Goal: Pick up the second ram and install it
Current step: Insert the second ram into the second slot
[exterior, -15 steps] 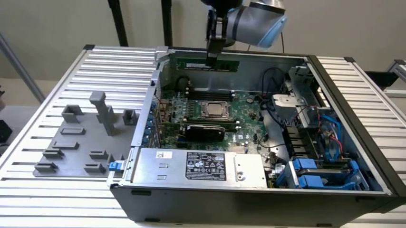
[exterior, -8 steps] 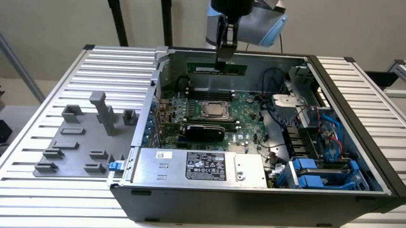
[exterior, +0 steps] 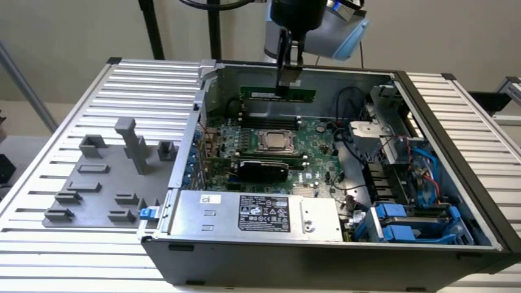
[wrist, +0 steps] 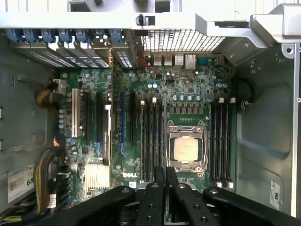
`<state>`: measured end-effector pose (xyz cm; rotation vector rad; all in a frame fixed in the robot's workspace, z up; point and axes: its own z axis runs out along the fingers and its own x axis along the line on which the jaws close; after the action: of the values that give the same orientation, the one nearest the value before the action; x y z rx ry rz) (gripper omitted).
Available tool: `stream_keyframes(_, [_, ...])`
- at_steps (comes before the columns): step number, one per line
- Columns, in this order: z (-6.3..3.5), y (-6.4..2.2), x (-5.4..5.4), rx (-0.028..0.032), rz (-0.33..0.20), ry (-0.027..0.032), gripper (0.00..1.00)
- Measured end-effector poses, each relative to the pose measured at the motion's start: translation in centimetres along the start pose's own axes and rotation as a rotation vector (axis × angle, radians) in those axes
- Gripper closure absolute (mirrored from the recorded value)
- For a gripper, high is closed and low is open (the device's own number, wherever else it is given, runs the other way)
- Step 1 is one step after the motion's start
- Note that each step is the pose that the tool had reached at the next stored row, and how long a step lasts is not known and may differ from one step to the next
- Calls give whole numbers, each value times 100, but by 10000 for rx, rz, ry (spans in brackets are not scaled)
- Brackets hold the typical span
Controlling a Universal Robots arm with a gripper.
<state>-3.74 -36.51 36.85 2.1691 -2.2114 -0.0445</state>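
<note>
The second ram (exterior: 303, 94), a long thin green stick, hangs level above the back of the open computer case (exterior: 456, 152). My gripper (exterior: 283, 85) comes down from above and is shut on the stick near its middle. Below it lies the green motherboard (exterior: 313, 149) with the metal CPU socket (exterior: 275, 141). In the wrist view my dark fingers (wrist: 160, 181) are pressed together above the board, between the CPU socket (wrist: 186, 150) and a bank of long memory slots (wrist: 151, 141). Another bank of slots (wrist: 221, 141) lies on the socket's other side. The stick is hidden between the fingers there.
A grey fixture plate (exterior: 94, 204) with raised blocks lies on the slatted table at the exterior view's left. Inside the case are a power supply (exterior: 260, 213), blue drive carriers (exterior: 407, 223), loose cables (exterior: 350, 101) and a black heatsink (exterior: 260, 168). The case walls enclose the board.
</note>
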Motion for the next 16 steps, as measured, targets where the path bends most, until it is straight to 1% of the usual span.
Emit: stream_keyframes(16, [1, 0, 0, 0, 1, 0, 100])
